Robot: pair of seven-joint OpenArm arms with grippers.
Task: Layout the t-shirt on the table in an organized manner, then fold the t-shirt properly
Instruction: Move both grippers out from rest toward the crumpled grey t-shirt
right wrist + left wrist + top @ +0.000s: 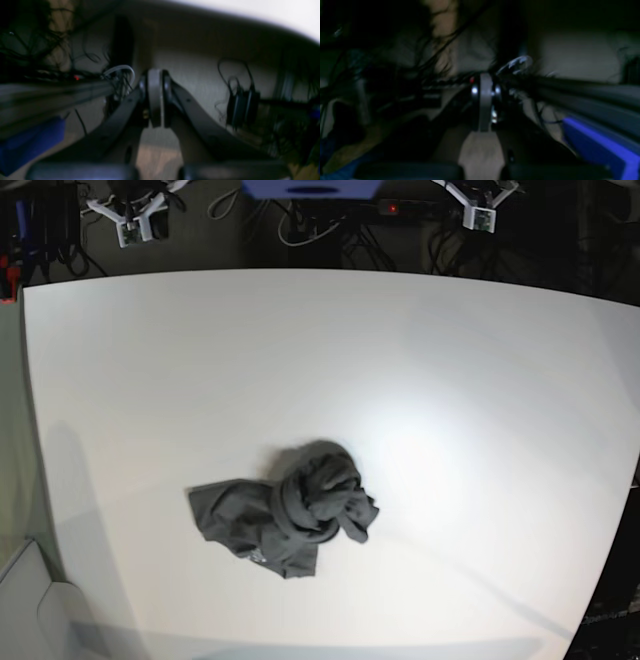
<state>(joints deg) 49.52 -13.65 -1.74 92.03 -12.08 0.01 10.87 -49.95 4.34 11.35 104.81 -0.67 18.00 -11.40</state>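
The t-shirt [290, 515] lies crumpled in a dark grey heap on the white table [450, 360], a little left of centre and toward the near edge. One part is twisted into a knot-like roll, and a small pale mark shows at its lower edge. Both arms are in motion beyond the table's far edge, far from the cloth. My left gripper [484, 82] is shut with its pads pressed together and nothing in it. My right gripper [155, 82] is also shut and empty. Neither wrist view shows the t-shirt.
Past the far edge, a blue box [310, 188], tangled cables and a power strip with a red light [390, 208] sit on the dark floor. The right wrist view shows a black adaptor [241, 105] and the table's rim [275, 15].
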